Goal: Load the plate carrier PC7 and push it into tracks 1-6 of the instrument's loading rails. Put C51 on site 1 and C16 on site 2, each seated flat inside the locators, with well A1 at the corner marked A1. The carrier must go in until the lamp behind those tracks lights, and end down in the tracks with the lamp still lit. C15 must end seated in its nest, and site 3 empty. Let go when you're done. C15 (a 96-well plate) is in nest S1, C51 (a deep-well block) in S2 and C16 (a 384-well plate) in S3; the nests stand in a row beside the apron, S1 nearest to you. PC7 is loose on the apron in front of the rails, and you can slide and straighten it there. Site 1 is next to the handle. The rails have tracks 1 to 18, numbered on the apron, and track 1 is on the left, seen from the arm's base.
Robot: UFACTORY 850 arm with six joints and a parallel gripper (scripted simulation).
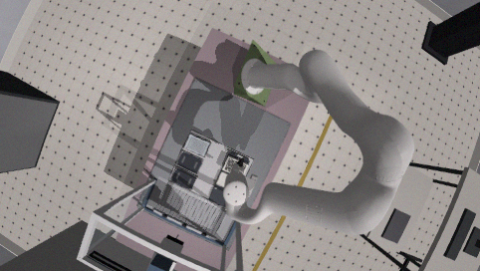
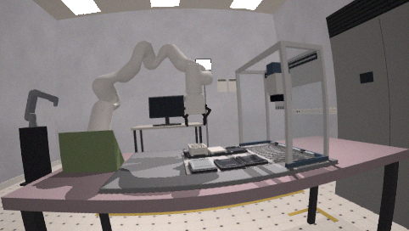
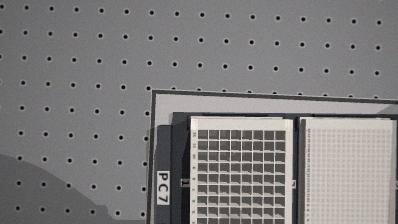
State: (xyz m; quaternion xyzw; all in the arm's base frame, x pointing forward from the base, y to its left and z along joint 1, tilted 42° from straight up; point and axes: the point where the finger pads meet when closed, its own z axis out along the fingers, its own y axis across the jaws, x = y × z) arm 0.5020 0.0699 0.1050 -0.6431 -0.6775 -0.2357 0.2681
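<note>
White deep-well block C51 (image 3: 240, 167) sits on carrier PC7 (image 3: 163, 150) beside the handle, 384-well plate C16 (image 3: 350, 170) next to it; gripper (image 2: 195, 120) hangs well above, fingers apart, holding nothing.
</note>
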